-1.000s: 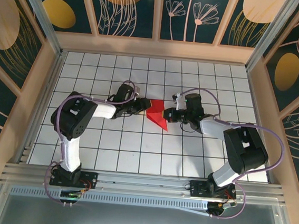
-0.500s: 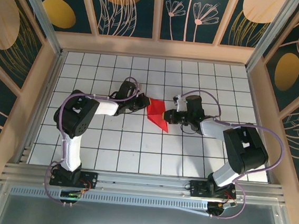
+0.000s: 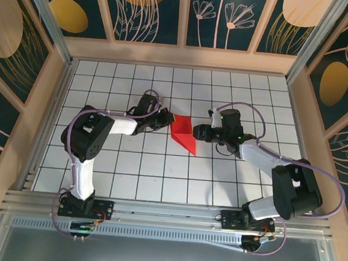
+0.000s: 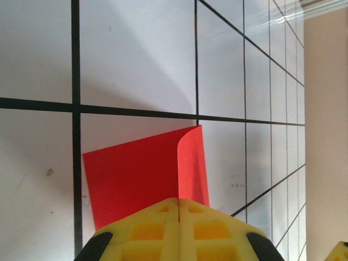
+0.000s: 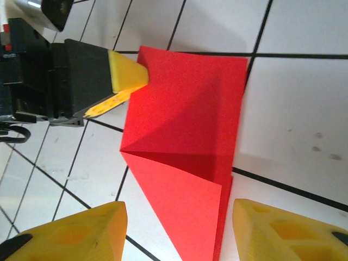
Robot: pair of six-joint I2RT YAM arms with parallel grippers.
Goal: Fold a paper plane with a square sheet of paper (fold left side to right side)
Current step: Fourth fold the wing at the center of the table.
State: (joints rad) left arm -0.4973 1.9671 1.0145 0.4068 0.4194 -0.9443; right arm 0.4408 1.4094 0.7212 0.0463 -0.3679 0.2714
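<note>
Now, left gripper point(image 3: 166, 118) pinches the red paper point(image 3: 183, 132) on the counter point(image 3: 126, 175).
Clamped on its left edge, likely to hold it in place; right gripper point(image 3: 198, 133) apart beside the paper, holding nothing.

1. From above, my cell is bright and evenly lit. The white gridded table point(image 3: 156, 184) shows no glare, and my arms drop only soft, short shadows.
2. On my left wrist camera the red paper point(image 4: 130, 179) is crisp, with a faint grey shadow on the tiles beyond its upper edge. My left gripper point(image 4: 179, 212) at 6 o'clock looks slightly soft.
3. A washed-out glare streak sits at 1 o'clock there.
4. On my right wrist camera the paper's raised fold shades its middle darker. My right gripper point(image 5: 178, 217) blurs at 5 and 7 o'clock.
</note>
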